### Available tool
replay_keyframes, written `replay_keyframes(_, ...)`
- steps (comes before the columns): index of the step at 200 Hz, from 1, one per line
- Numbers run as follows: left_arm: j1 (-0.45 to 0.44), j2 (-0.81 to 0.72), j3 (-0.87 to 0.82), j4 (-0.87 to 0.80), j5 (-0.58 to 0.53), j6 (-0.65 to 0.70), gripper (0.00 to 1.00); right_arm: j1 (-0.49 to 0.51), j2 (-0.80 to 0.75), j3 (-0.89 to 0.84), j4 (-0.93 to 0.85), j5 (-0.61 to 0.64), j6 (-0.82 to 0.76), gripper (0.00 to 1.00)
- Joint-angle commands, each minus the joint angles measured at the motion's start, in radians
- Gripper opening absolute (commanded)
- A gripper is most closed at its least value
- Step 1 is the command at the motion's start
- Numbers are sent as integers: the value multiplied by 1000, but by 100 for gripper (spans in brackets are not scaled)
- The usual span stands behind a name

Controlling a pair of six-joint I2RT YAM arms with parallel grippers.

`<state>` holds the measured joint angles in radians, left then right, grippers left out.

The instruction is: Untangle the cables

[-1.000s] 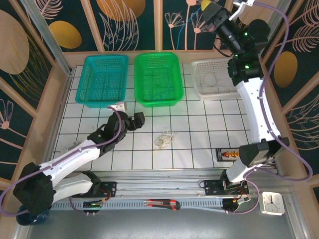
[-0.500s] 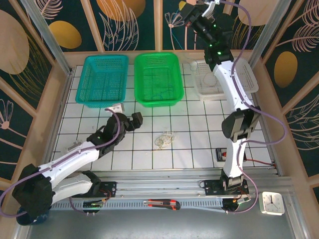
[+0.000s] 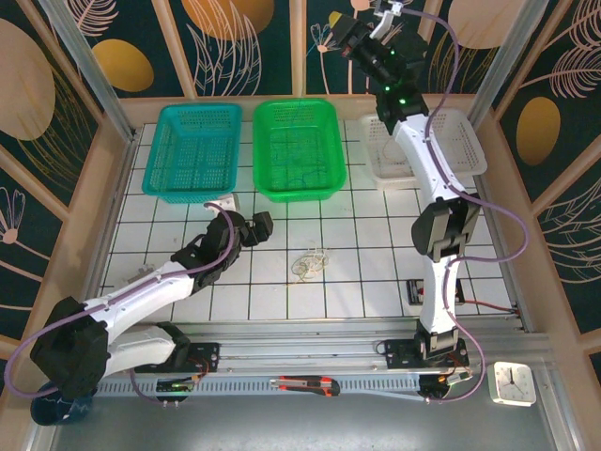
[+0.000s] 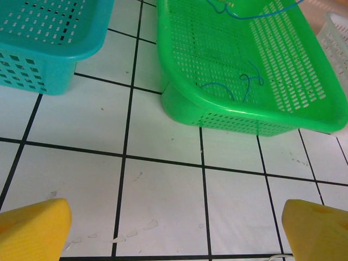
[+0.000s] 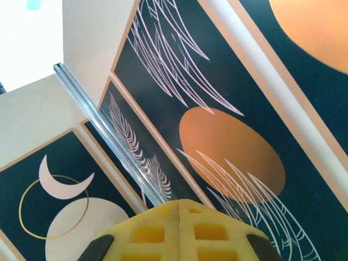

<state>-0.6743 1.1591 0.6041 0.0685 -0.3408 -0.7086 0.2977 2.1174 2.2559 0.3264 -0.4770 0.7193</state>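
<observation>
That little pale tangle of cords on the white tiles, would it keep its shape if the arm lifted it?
Probably not. The tangle of cables is very thin strands in loose loops, so it would likely sag and dangle. It looks light, so a push would probably slide it over the smooth tiled table.

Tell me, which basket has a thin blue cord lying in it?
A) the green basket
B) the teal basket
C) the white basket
A: in the left wrist view, a curly blue cord rests on the floor of the green basket.
</observation>
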Motion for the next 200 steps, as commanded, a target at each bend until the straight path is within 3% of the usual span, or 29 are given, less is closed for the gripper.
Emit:
replay_keyframes(1, 6, 1, 22, 31, 12, 9, 99, 17, -22, -120, 54, -18, -14, 0)
replay_keyframes(30, 7, 1, 23, 33, 19, 9, 99, 35, -14, -227, 24, -31, -78, 0)
replay_keyframes(49, 9, 5, 25, 38, 26, 6, 99, 57, 31, -204, -103, -28, -177, 1)
replay_keyframes(73, 10, 13, 34, 48, 44, -2, 99, 68, 94, -91, -328, 0, -299, 39)
replay_keyframes(104, 9, 21, 42, 51, 76, -16, 99, 69, -5, -183, -341, 39, -336, 54)
replay_keyframes(145, 11, 6, 18, 69, 94, -39, 99, 68, -216, -428, -300, 68, -345, 56)
replay_keyframes(200, 17, 28, 11, 78, 127, -43, 99, 84, -534, -919, -218, 120, -330, 56)
